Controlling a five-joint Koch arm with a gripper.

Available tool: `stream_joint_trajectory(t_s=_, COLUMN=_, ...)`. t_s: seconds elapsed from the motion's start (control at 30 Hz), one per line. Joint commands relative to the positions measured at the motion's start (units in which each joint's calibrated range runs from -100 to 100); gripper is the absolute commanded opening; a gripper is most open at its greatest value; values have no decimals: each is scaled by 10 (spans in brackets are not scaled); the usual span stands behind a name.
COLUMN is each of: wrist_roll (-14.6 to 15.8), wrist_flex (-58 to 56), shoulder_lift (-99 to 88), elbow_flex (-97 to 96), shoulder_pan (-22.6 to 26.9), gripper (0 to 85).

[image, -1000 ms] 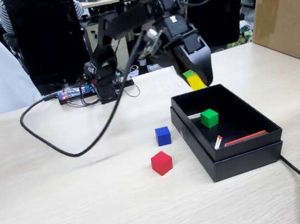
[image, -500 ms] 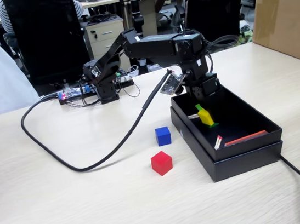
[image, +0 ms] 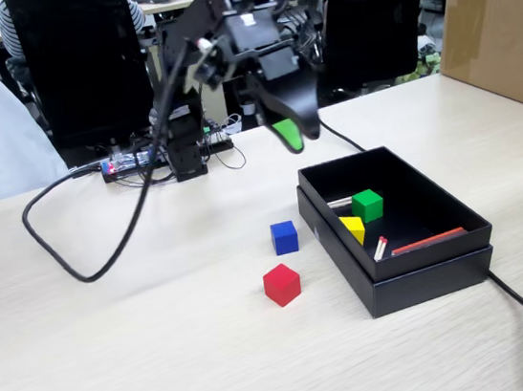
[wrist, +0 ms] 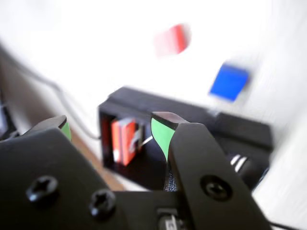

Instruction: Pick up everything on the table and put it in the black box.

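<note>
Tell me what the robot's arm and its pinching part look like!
The arm is black all over, built from blocky joints. A thick black cable loops from it across the table. The tool has two black jaws with bright green pads inside, and round black screws show on it.

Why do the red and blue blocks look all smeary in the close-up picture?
Wrist view: motion blur smears the red cube and blue cube, and the bright table washes out white; only the green-tipped fingers look sharp. Fixed view: both cubes are crisp, evenly lit.
</note>
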Motion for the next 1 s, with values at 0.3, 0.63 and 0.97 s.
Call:
stream_joint_trajectory(t_s=0.3, wrist_roll=-57, wrist_flex=1, shoulder_lift=225, elbow_flex=40, shoulder_pan=-39, gripper=416)
stream_joint_trajectory(t_s=0.63, wrist_roll=-63, wrist_flex=1, shoulder_lift=376, elbow_flex=125, shoulder_pan=-27, gripper=390)
stream_joint_trajectory(t_s=0.97, wrist_roll=-58, wrist_flex=1, shoulder_lift=383, elbow_flex=141, shoulder_pan=-32, gripper=21)
